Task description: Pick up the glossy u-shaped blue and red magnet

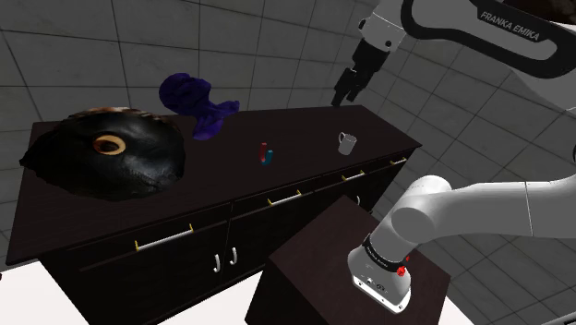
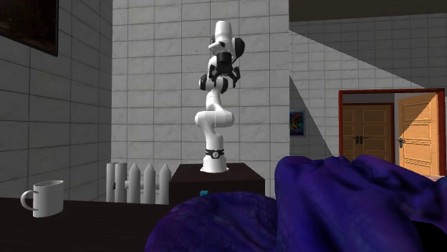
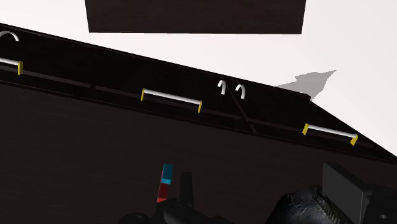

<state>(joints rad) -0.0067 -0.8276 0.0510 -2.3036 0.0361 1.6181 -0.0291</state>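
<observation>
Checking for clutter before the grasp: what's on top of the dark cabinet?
On the dark cabinet stand the blue and red magnet, a white mug, a purple lumpy object and a big black mound. Anything under the mound is covered.

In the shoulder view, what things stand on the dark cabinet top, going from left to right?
black mound → purple figure → magnet → mug
</observation>
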